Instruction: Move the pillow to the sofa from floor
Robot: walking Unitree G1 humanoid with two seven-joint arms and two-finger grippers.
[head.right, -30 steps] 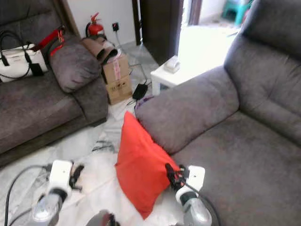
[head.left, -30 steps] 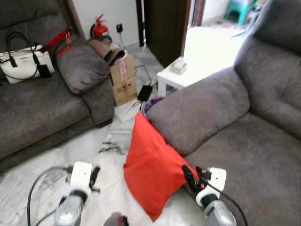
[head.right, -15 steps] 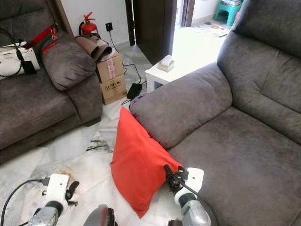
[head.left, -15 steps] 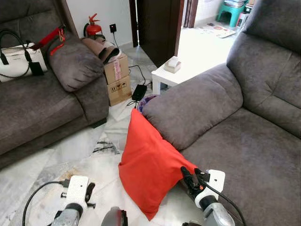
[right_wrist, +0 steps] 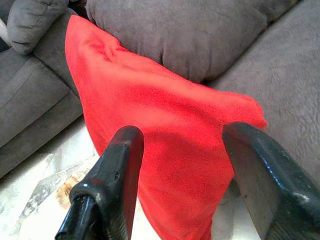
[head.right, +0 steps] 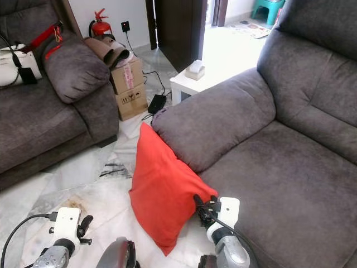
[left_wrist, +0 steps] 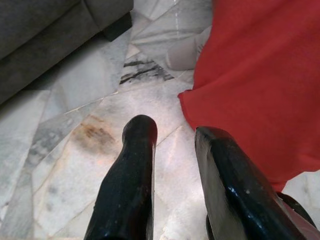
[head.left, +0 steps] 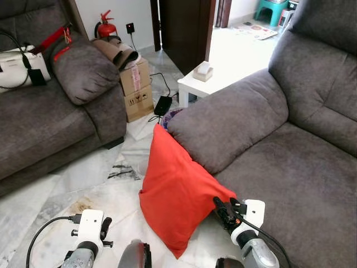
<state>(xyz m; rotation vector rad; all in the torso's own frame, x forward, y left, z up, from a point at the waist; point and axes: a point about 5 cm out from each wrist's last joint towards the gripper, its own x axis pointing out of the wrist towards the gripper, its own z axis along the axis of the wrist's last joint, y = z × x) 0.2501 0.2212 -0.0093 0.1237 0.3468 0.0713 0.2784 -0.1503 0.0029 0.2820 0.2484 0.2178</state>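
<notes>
1. Right gripper (right_wrist: 182, 175) hangs with fingers spread, just beside the red pillow's (head.left: 175, 195) corner.
2. Left gripper (left_wrist: 172, 150), fingers parted, hovers over the marble floor (head.left: 83, 178).
3. Pillow stands on the floor, leaning against the grey sofa (head.left: 279, 167).

The pillow (head.left: 177, 200) is standing on the floor (head.left: 95, 184) ahead of me, leaning against the sofa (head.left: 290, 167) on my right; my right end effector (head.left: 220, 209) is sitting at its right corner; my left end effector (left_wrist: 172, 165) is hovering over the floor left of it; a second sofa (head.left: 44, 117) is lying far left.
</notes>
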